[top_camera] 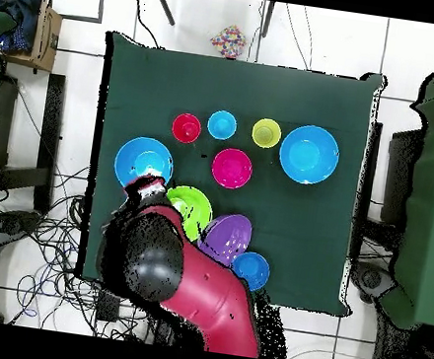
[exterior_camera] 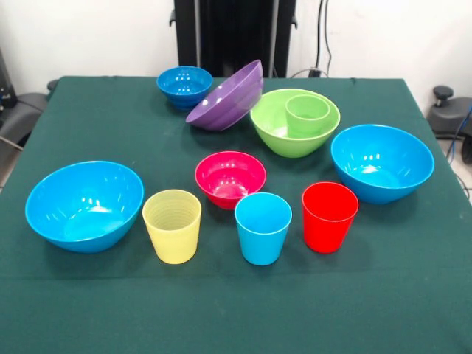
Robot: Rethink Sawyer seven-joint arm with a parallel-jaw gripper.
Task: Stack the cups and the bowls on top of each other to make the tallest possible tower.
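The green cup (exterior_camera: 307, 114) stands inside the large lime-green bowl (exterior_camera: 291, 144) at the back right. The purple bowl (exterior_camera: 228, 96) lies tilted on its side between it and the small dark blue bowl (exterior_camera: 184, 85). The pink-red bowl (exterior_camera: 230, 178) sits mid-table. The yellow cup (exterior_camera: 172, 225), light blue cup (exterior_camera: 262, 227) and red cup (exterior_camera: 329, 216) stand upright in a front row. Large light blue bowls sit at the left (exterior_camera: 85, 205) and the right (exterior_camera: 382, 162). The front view shows no arm. In the overhead view the gripper (top_camera: 146, 189) hangs beside the lime bowl (top_camera: 200, 220), its state hidden.
The red and black arm (top_camera: 186, 283) reaches up from the bottom of the overhead view and covers part of the table's near edge. The green tablecloth (exterior_camera: 413, 295) has bare room in front of the cups. Cables lie on the floor around the pedestal.
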